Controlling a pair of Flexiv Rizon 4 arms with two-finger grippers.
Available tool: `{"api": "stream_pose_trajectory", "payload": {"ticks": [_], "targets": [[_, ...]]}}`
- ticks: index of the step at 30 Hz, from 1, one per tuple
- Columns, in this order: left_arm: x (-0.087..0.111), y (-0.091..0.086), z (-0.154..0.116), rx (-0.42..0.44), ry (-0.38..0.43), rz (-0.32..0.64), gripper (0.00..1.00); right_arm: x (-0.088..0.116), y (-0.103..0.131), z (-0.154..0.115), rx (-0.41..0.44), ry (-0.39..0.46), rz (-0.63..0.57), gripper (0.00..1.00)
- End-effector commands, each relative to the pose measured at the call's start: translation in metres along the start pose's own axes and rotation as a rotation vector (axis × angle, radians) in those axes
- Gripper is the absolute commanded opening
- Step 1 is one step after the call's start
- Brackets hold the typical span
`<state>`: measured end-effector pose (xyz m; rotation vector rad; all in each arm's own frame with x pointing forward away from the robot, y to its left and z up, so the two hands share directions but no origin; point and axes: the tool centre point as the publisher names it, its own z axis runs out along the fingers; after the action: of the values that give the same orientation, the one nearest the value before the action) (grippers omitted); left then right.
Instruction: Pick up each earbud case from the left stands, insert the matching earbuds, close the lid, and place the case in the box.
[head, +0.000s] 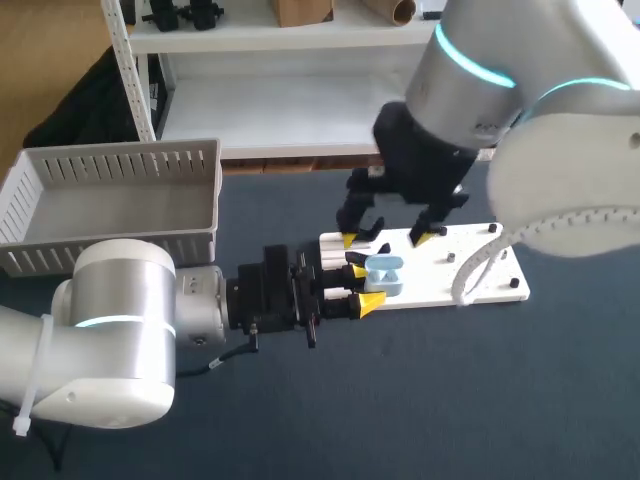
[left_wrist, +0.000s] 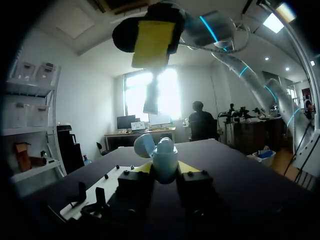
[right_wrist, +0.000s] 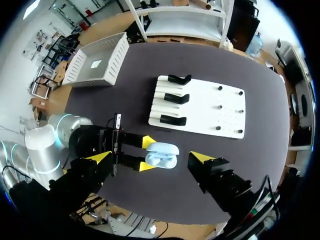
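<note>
A light blue earbud case (head: 385, 272) is held just above the white stand board (head: 470, 262), and my left gripper (head: 365, 285) is shut on it from both sides. In the left wrist view the case (left_wrist: 164, 156) sits between the yellow tips with its lid tilted open. My right gripper (head: 384, 239) hangs above it, open wide, fingers apart from the case. One right fingertip (left_wrist: 152, 42) shows high over the case. From the right wrist, the case (right_wrist: 162, 155) lies below my right gripper (right_wrist: 150, 158), between its spread tips.
A white slatted basket (head: 120, 160) stands at the back left of the table. Three black stands (right_wrist: 176, 98) line one side of the board (right_wrist: 210, 117), and small pegs dot its other side. Dark tabletop lies in front of the board.
</note>
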<state>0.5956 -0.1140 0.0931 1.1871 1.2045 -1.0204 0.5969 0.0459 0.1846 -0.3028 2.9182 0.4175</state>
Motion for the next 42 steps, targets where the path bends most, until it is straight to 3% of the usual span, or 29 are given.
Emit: {"api": "stream_pose_trajectory", "payload": {"ticks": [1,12,22,34,37,42], "targets": [[0.001,-0.003,0.001,-0.016,-0.003,0.007,0.0,-0.014,-0.015,-0.001,0.038,0.005,0.063,1.0],[0.001,-0.003,0.001,-0.016,-0.003,0.007,0.0,-0.04,-0.047,0.018,0.085,0.045,0.158,1.0],[0.001,-0.003,0.001,-0.016,-0.003,0.007,0.0,-0.015,-0.052,0.04,0.079,0.121,0.165,1.0],[0.001,-0.003,0.001,-0.016,-0.003,0.007,0.0,0.019,-0.046,0.031,0.059,0.152,0.161,1.0],[0.001,-0.003,0.001,-0.016,-0.003,0.007,0.0,0.021,-0.046,0.025,0.061,0.121,0.161,1.0],[0.001,-0.003,0.001,-0.016,-0.003,0.007,0.0,0.014,-0.048,-0.003,0.033,-0.002,0.173,1.0]]}}
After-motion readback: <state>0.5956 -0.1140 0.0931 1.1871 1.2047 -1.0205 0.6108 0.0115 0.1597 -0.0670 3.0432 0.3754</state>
